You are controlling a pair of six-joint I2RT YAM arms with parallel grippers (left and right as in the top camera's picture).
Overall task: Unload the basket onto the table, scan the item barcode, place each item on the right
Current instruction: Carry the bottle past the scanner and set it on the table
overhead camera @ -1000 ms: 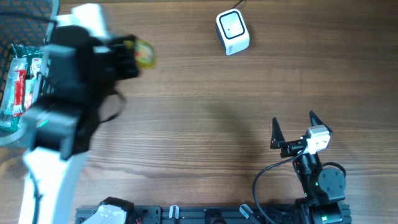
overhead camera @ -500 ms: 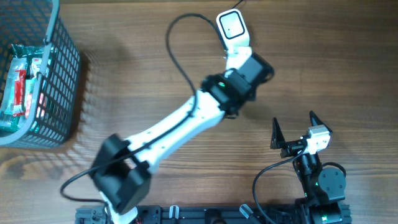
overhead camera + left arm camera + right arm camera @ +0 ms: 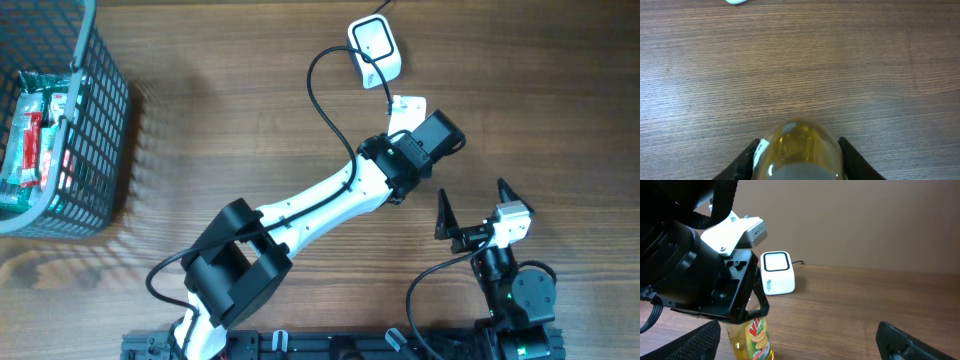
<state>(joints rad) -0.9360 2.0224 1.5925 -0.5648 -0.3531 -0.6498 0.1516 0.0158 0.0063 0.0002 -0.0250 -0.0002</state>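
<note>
A clear bottle [image 3: 755,337] of yellow drink, with a green and red label, stands upright over the wood table, a little in front of the white barcode scanner [image 3: 776,272]. My left gripper [image 3: 799,141] comes down over its top, and both black fingers are opening, letting go of the bottle [image 3: 797,150]. From overhead the left gripper [image 3: 425,140] hides the bottle, just below the scanner [image 3: 374,50]. My right gripper [image 3: 472,192] stands open and empty at the lower right, apart from the bottle.
A grey wire basket [image 3: 110,130] at the far left holds packaged goods [image 3: 30,130]. The left arm's black cable [image 3: 320,90] loops over the table beside it. Arm bases line the front edge.
The left arm swung from the basket across to the scanner, carrying the bottle, then drew slightly back toward the lower right. The right arm has not moved.
</note>
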